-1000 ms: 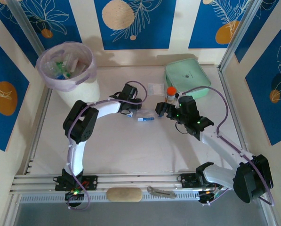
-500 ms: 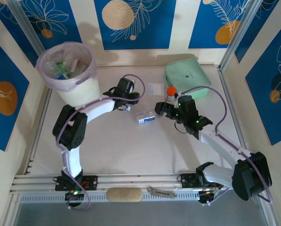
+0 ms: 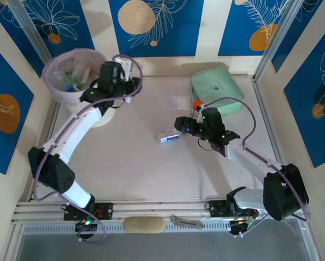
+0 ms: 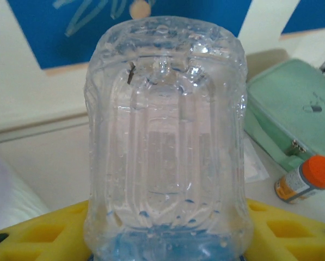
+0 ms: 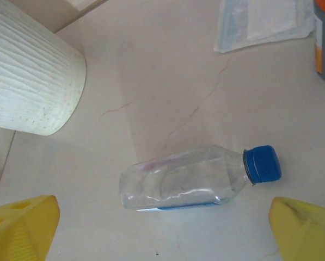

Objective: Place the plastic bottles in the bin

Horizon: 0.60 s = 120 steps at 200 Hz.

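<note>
Clear bottle (image 4: 165,136) gripped, blue-capped bottle (image 5: 189,182) lying sideways, other bottles (image 3: 69,79) in bin (image 5: 26,81)

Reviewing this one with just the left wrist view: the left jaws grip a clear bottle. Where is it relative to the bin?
Observer: From above, the held bottle is just right of the bin rim, not over the opening.
Operator: Anything inside already?
Observer: Yes, green and clear bottles lie inside it.
Operator: Any left on the table?
Observer: One blue-capped clear bottle, on its side ahead of the open right jaws.
</note>
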Motion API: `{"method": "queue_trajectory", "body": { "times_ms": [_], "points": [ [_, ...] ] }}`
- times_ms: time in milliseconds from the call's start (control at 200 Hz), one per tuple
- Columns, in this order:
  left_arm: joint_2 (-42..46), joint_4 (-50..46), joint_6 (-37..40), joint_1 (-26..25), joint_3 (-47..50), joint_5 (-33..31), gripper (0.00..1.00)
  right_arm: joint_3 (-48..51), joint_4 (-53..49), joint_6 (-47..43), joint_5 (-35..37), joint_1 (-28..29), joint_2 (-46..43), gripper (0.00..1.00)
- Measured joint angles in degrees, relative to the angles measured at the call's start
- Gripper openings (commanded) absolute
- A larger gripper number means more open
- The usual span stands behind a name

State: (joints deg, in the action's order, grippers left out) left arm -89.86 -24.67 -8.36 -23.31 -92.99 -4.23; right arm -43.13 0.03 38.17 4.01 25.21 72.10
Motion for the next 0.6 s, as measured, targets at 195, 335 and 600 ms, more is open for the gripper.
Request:
{"method": "queue_trajectory", "body": {
  "times_ms": [195,335,600],
  "points": [
    [3.3,-3.0,2.6,8.0,-7.0,1.2,0.47,-0.3,0.8,0.0,-1.0,0.0,0.2,0.99],
    [4.5,-3.0,4.5,12.3,-9.1,1.1,0.45,-0.3,0.5,0.0,-1.0,0.0,0.1,0.99],
    [1.1,-2.8,6.3,17.8,-11.2,1.0,0.43,-0.3,-0.8,0.0,-0.3,-0.1,-3.5,0.99]
  ]
}}
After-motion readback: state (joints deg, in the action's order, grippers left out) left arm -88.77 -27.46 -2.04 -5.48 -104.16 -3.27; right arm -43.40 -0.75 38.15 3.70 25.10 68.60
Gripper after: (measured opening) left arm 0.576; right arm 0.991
